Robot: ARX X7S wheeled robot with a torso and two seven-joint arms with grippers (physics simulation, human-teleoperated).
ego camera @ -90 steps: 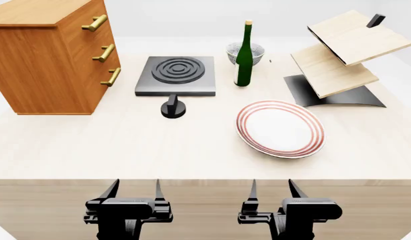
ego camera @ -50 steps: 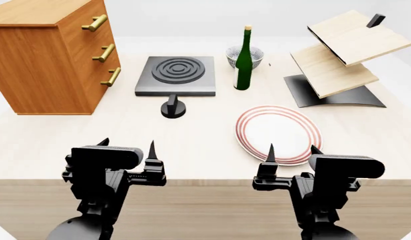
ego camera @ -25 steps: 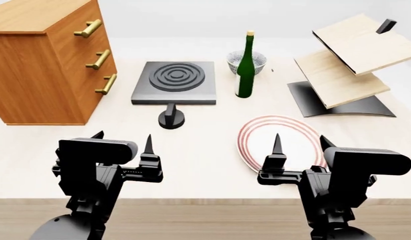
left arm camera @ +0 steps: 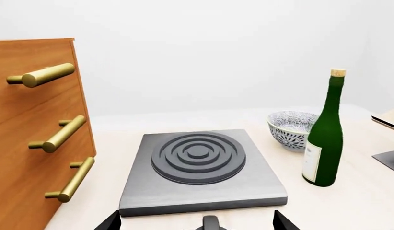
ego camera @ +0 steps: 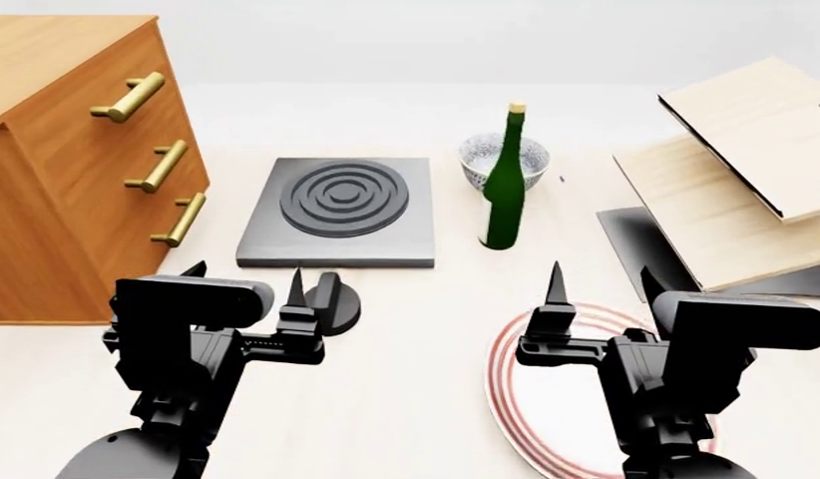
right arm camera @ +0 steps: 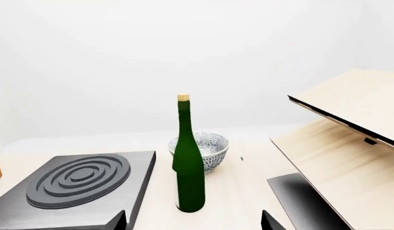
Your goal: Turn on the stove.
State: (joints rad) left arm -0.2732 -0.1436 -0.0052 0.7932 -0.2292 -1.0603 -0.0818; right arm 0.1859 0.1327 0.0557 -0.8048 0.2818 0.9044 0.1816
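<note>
The stove is a flat dark grey slab with raised concentric rings, mid-table. It also shows in the left wrist view and the right wrist view. Its small black round knob stands apart on the table just in front of the slab, and its top shows in the left wrist view. My left gripper is open and empty, a little short of the knob and slightly left of it. My right gripper is open and empty above the red-rimmed white plate.
A wooden drawer chest with brass handles stands at the left. A green bottle and a patterned bowl stand right of the stove. A tilted wooden shelf rack on a black base is at the right.
Both grippers have risen from below the table edge and moved forward over the table. The view has moved forward too, so the knob now lies just ahead of my left gripper.
</note>
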